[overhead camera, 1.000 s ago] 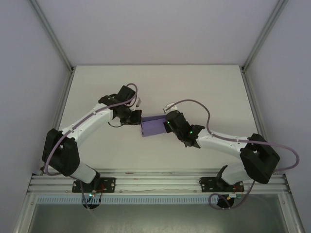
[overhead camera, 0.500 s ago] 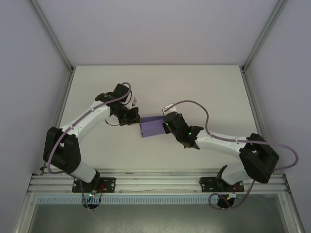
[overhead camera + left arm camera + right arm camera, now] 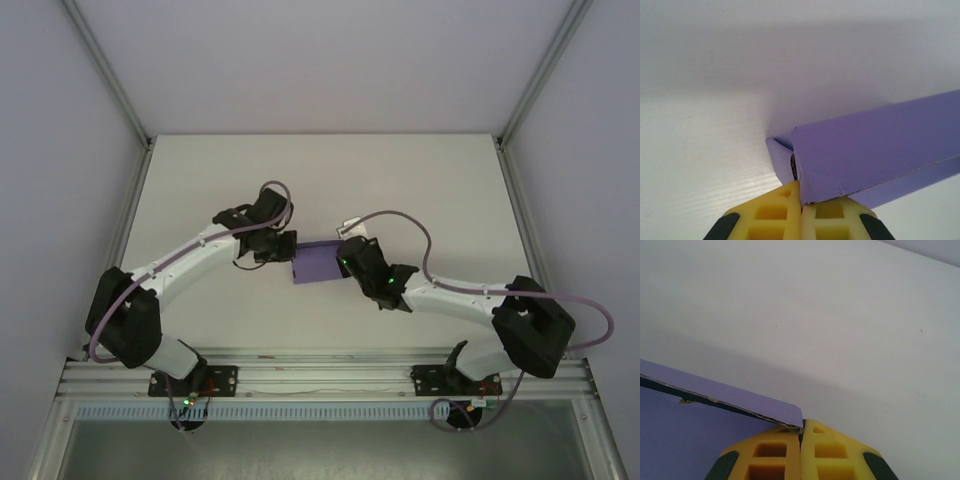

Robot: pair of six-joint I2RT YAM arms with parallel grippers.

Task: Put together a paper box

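White tabletop (image 3: 200, 180) is stretching between pale enclosure walls (image 3: 330, 60) in the top external view, and the purple paper box (image 3: 318, 264) is lying near its middle. The left gripper (image 3: 287, 250) is meeting the box's left end and the right gripper (image 3: 343, 258) its right end.

On the left wrist camera, the yellow fingers (image 3: 772, 217) are pressing together, pinching a corner of the box's upright wall.

On the right wrist camera, that gripper's yellow pads (image 3: 770, 455) are sitting fully closed. A corner of the box's thin edge is touching their tips, possibly nipped in the seam, though I cannot tell.
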